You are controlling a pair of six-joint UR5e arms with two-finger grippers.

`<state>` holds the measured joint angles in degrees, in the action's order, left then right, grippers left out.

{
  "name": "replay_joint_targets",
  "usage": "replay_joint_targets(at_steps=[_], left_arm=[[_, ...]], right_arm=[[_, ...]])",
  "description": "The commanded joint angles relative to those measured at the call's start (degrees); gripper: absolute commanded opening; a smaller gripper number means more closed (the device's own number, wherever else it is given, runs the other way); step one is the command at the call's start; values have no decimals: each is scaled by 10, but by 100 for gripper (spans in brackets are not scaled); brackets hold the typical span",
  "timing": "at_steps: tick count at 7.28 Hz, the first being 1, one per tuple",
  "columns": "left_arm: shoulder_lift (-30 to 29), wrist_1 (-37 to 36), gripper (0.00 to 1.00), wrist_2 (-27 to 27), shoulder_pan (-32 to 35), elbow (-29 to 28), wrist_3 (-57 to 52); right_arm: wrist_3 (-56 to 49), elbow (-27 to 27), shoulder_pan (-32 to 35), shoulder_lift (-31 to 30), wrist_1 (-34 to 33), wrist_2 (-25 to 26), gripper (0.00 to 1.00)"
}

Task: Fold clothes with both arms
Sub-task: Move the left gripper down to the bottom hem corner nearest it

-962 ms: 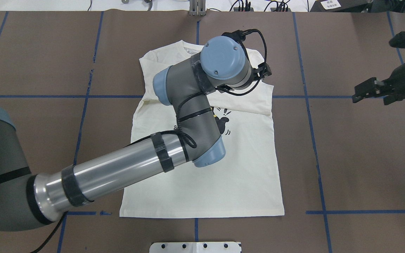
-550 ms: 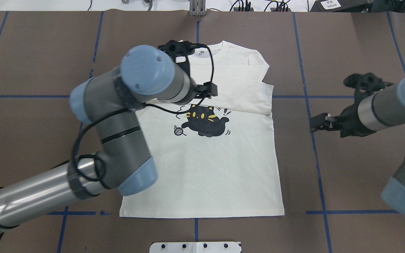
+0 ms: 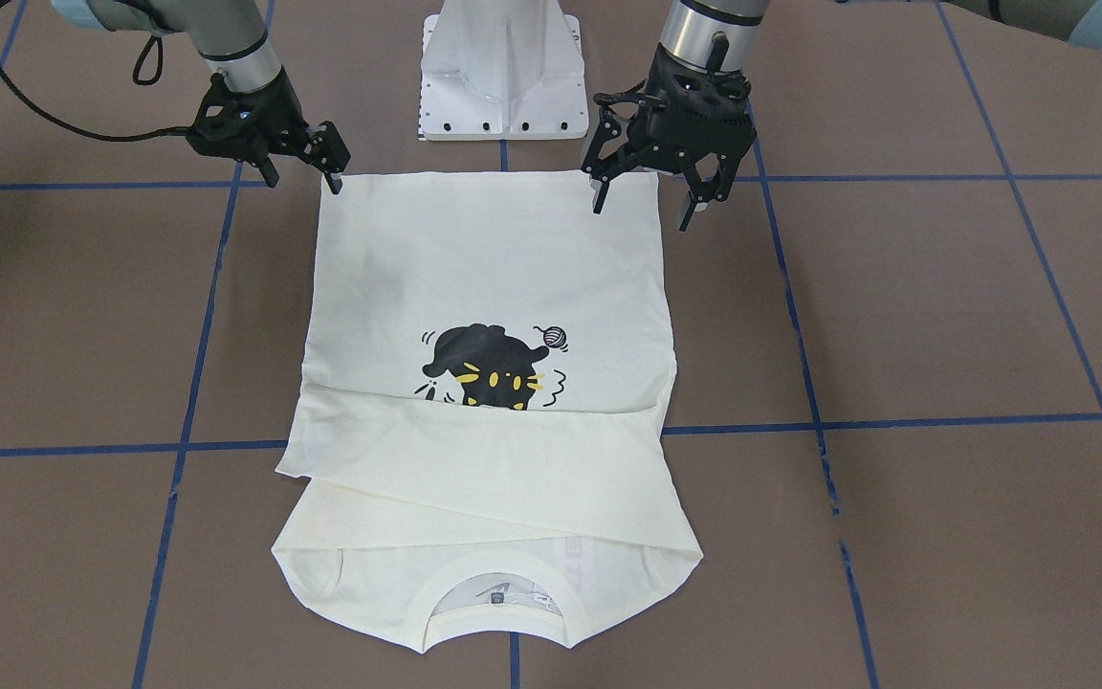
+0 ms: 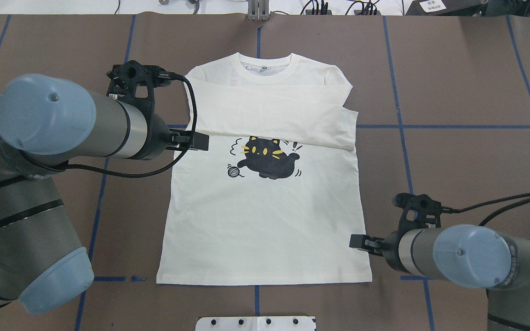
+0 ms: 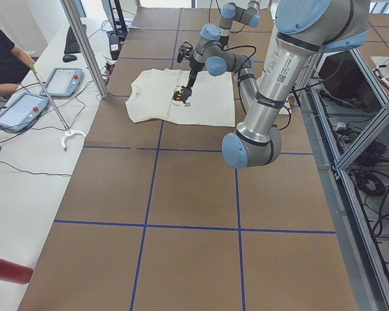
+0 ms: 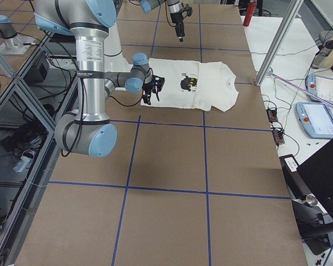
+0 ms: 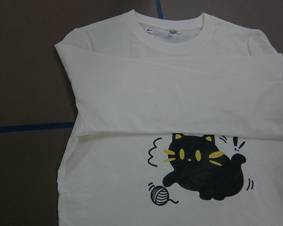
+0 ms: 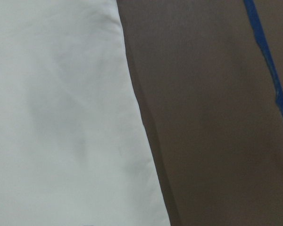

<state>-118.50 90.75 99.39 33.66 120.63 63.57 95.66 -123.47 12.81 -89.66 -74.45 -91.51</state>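
1. Garment: a cream-white long-sleeved T-shirt [image 4: 265, 230] lies flat, print side up, on the brown table [image 4: 467, 184]. In the overhead view its collar [image 4: 267, 63] points to 12 o'clock and its hem [image 4: 265, 280] to 6 o'clock.
2. The sleeves [image 4: 274, 117] are folded across the chest in layers. They run from 9 to 3 o'clock just below the collar.
3. The black cat print [image 4: 269, 158] shows directly under the lower sleeve fold. The yarn ball [image 4: 233, 171] is at the cat's 8 o'clock.
4. The left gripper [image 3: 642, 212] has its fingers spread wide and holds nothing. Overhead it appears at the shirt's 10 o'clock edge. Its wrist camera takes in collar, sleeves and cat together, so it hangs well above the cloth.
5. The right gripper [image 3: 304, 184] has its fingers apart, with nothing between them. It sits low at the shirt's 4 o'clock side edge, near the hem corner. It does not touch the fabric.
6. A white pedestal [image 4: 256, 323] stands at 6 o'clock of the hem. Blue tape lines [image 4: 453, 126] cross the table.
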Motion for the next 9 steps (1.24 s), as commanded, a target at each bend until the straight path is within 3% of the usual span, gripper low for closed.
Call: replay_joint_targets(at_steps=[1,4,7,9], left_arm=[[4,-2,100,0,1,12,-2],[2,-2,100,0,3,19,-2],[1,-1,100,0,8,18,-3],[1,-1,100,0,10,18,-3]], right_arm=[[20,28,-45,6,0,29,99],[18,50,-45,11,9,25,93],[18,49,-47,11,9,13,58],[19,47,-51,11,9,13,52]])
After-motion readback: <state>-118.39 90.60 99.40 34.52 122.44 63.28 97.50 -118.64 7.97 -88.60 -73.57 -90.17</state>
